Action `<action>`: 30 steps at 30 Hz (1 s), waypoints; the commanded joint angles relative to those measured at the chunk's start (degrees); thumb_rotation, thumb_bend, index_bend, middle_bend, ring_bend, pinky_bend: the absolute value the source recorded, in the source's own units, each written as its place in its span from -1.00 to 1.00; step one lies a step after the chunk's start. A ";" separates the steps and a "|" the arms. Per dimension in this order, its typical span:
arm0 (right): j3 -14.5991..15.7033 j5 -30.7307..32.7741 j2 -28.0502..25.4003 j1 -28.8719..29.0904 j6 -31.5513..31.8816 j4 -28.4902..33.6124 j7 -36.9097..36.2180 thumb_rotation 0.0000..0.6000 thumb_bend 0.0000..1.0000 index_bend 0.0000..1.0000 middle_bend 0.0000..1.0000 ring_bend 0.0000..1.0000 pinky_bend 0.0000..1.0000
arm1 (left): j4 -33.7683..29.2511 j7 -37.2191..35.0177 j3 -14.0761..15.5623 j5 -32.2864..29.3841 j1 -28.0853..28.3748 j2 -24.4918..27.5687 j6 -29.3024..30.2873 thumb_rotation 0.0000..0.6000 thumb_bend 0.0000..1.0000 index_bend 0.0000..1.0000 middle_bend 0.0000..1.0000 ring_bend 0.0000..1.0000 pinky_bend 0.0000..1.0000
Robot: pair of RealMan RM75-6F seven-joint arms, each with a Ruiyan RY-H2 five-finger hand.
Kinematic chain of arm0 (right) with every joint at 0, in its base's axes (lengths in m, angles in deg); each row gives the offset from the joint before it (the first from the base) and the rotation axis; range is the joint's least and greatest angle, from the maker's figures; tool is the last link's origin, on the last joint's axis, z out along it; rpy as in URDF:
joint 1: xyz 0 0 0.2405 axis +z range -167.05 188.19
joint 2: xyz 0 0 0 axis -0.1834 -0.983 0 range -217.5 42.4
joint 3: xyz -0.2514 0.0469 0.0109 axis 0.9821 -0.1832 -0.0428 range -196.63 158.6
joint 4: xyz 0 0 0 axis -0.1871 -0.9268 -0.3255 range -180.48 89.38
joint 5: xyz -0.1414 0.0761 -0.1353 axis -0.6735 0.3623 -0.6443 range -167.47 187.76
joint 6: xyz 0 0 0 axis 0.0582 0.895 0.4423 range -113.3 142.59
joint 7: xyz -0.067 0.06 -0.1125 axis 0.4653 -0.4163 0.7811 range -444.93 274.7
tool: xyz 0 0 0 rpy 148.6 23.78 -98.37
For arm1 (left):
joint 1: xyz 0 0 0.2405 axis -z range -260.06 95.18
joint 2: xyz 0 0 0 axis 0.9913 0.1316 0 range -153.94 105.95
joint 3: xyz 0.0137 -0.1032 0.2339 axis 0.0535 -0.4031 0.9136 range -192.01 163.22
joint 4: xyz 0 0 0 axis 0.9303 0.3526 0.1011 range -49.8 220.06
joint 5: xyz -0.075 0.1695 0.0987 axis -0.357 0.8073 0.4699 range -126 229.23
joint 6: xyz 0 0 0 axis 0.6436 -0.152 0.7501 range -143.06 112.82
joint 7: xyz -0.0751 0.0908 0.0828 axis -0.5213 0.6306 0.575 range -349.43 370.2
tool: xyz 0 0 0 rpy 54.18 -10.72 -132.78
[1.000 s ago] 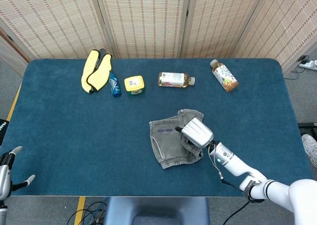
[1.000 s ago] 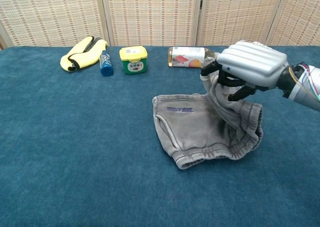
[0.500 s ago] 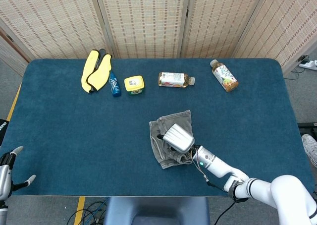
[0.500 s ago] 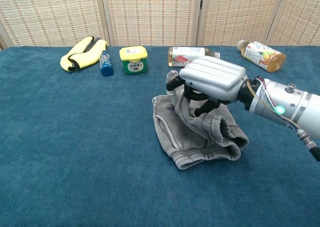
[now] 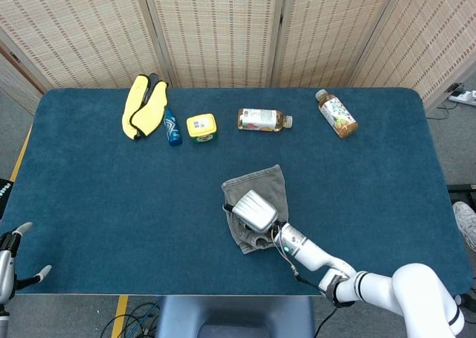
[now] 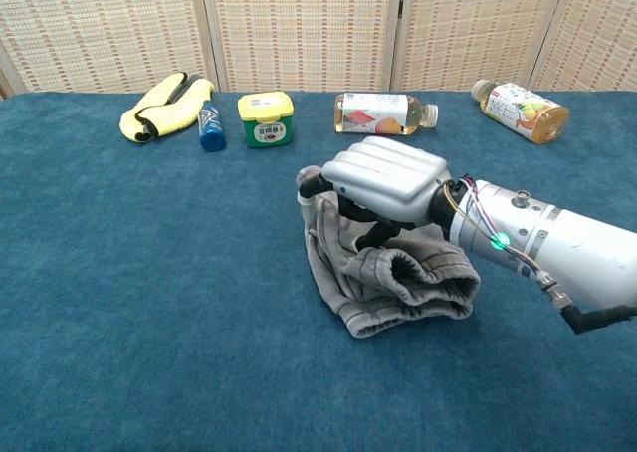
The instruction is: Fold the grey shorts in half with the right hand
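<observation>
The grey shorts (image 5: 266, 186) (image 6: 398, 283) lie near the middle of the blue table, doubled over toward the left with a thick roll along their right side. My right hand (image 5: 253, 210) (image 6: 384, 179) sits over the shorts' left part, fingers curled down into the cloth and gripping the carried edge. In the head view the hand covers much of the shorts. My left hand (image 5: 10, 257) hangs off the table's front left corner, fingers apart and holding nothing; the chest view does not show it.
Along the far side lie a yellow cloth (image 5: 143, 106) (image 6: 159, 106), a blue bottle (image 5: 172, 126) (image 6: 210, 126), a yellow-lidded tub (image 5: 201, 125) (image 6: 265, 118) and two drink bottles (image 5: 264, 119) (image 5: 336, 114) (image 6: 384, 113) (image 6: 520, 111).
My right hand has swept leftward across the shorts with the cloth edge in its grip, folding the right part over the left. The left hand has barely moved.
</observation>
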 commanded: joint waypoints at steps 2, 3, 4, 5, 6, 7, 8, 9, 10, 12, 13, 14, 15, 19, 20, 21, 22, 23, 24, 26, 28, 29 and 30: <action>-1.37 3.31 -0.12 -0.75 -1.24 3.48 4.43 1.00 -0.48 -0.93 0.90 0.95 0.96 | 0.02 -0.13 0.04 0.06 -0.14 0.09 0.11 1.00 -0.66 -0.64 -0.57 -0.64 -0.33; -1.61 3.91 -0.41 -1.02 -1.11 4.16 5.22 1.00 -0.53 -0.96 0.89 0.95 0.96 | 0.02 -0.19 0.02 0.05 -0.18 0.10 0.16 1.00 -0.66 -0.64 -0.57 -0.64 -0.33; -1.78 4.34 -0.68 -1.25 -0.96 4.73 5.70 1.00 -0.60 -0.99 0.89 0.94 0.96 | 0.02 -0.25 0.00 0.06 -0.22 0.10 0.21 1.00 -0.66 -0.64 -0.57 -0.64 -0.33; -2.02 4.89 -1.10 -1.55 -0.73 5.54 6.25 1.00 -0.64 -1.00 0.88 0.94 0.96 | 0.01 -0.31 -0.03 0.09 -0.24 0.10 0.27 1.00 -0.66 -0.64 -0.57 -0.64 -0.33; -2.21 5.19 -1.46 -1.78 -0.40 6.15 6.65 1.00 -0.66 -1.00 0.88 0.93 0.96 | -0.01 -0.32 -0.03 0.12 -0.25 0.10 0.28 1.00 -0.66 -0.64 -0.57 -0.64 -0.33; -2.42 5.42 -1.86 -2.03 0.06 6.75 7.04 1.00 -0.68 -1.00 0.87 0.93 0.96 | -0.02 -0.33 -0.04 0.17 -0.24 0.11 0.29 1.00 -0.66 -0.64 -0.57 -0.64 -0.33; -2.62 5.67 -2.33 -2.31 0.53 7.37 7.42 1.00 -0.68 -1.00 0.87 0.93 0.96 | -0.05 -0.34 -0.05 0.25 -0.23 0.13 0.31 1.00 -0.66 -0.64 -0.57 -0.64 -0.33; -2.88 6.03 -3.16 -2.76 1.17 8.31 7.88 1.00 -0.68 -1.00 0.87 0.92 0.96 | -0.11 -0.34 -0.10 0.34 -0.19 0.16 0.35 1.00 -0.66 -0.64 -0.57 -0.64 -0.33; -3.08 6.35 -3.90 -3.15 1.68 9.07 8.25 1.00 -0.68 -1.00 0.87 0.92 0.96 | -0.15 -0.34 -0.17 0.41 -0.17 0.19 0.42 1.00 -0.66 -0.63 -0.57 -0.64 -0.33; -3.46 7.20 -6.14 -4.31 2.94 11.21 9.24 1.00 -0.68 -1.00 0.86 0.90 0.96 | -0.26 -0.40 -0.33 0.56 -0.09 0.35 0.56 1.00 -0.66 -0.63 -0.57 -0.64 -0.33; -3.57 7.56 -7.29 -4.92 3.58 12.30 9.61 1.00 -0.68 -1.00 0.85 0.88 0.96 | -0.29 -0.40 -0.42 0.61 -0.03 0.41 0.59 1.00 -0.66 -0.63 -0.57 -0.64 -0.33; -3.68 7.93 -8.54 -5.60 4.28 13.45 9.89 1.00 -0.68 -1.00 0.84 0.87 0.96 | -0.33 -0.40 -0.55 0.66 0.06 0.49 0.61 1.00 -0.66 -0.63 -0.57 -0.64 -0.33; -3.78 8.39 -10.30 -6.61 5.34 15.00 10.23 1.00 -0.67 -1.00 0.83 0.85 0.96 | -0.38 -0.43 -0.74 0.72 0.17 0.56 0.69 1.00 -0.66 -0.64 -0.57 -0.64 -0.33; -3.44 9.39 -15.04 -9.43 7.79 18.96 10.81 1.00 -0.46 -0.91 0.72 0.74 0.95 | -0.55 -0.47 -1.17 0.80 0.47 0.69 0.75 1.00 -0.66 -0.63 -0.57 -0.64 -0.33; -3.35 9.65 -15.95 -9.96 8.17 19.66 10.88 1.00 -0.41 -0.85 0.69 0.71 0.93 | -0.59 -0.46 -1.22 0.84 0.54 0.72 0.73 1.00 -0.66 -0.64 -0.57 -0.64 -0.33; -3.09 10.16 -17.92 -11.22 9.09 21.12 10.96 1.00 -0.33 -0.77 0.62 0.65 0.89 | -0.70 -0.39 -1.30 0.96 0.70 0.76 0.64 1.00 -0.66 -0.63 -0.57 -0.64 -0.33; -2.49 11.51 -20.99 -13.74 10.72 22.99 10.52 1.00 -0.23 -0.72 0.55 0.58 0.80 | -0.85 -0.26 -1.27 1.38 1.01 0.83 0.43 1.00 -0.66 -0.63 -0.57 -0.64 -0.33; -1.90 11.90 -23.25 -15.02 11.27 24.99 10.01 1.00 -0.16 -0.72 0.48 0.51 0.69 | -0.97 -0.21 -1.26 1.52 1.15 0.88 0.28 1.00 -0.66 -0.63 -0.57 -0.64 -0.33; -1.23 12.35 -25.93 -16.46 11.82 27.17 9.38 1.00 -0.10 -0.72 0.39 0.40 0.54 | -1.13 -0.19 -1.25 1.68 1.32 0.91 0.12 1.00 -0.66 -0.63 -0.57 -0.64 -0.33; -0.05 12.88 -30.05 -18.92 13.07 30.04 8.36 1.00 -0.06 -0.72 0.20 0.18 0.28 | -1.38 -0.01 -1.23 1.97 1.61 0.88 -0.09 1.00 -0.66 -0.63 -0.57 -0.64 -0.33; 0.98 13.14 -32.98 -21.06 14.46 31.66 7.76 1.00 -0.04 -0.72 -0.05 -0.10 0.04 | -1.62 0.32 -1.24 2.23 1.89 0.82 -0.27 1.00 -0.66 -0.63 -0.57 -0.64 -0.33; 1.69 13.41 -34.74 -22.48 15.31 32.54 7.43 1.00 -0.04 -0.72 -0.12 -0.19 -0.05 | -1.81 0.54 -1.25 2.41 2.11 0.77 -0.41 1.00 -0.66 -0.63 -0.57 -0.64 -0.33; 2.22 13.59 -35.87 -23.61 16.09 33.12 7.17 1.00 -0.05 -0.73 -0.23 -0.31 -0.17 | -1.96 0.70 -1.28 2.55 2.27 0.70 -0.47 1.00 -0.66 -0.63 -0.57 -0.64 -0.33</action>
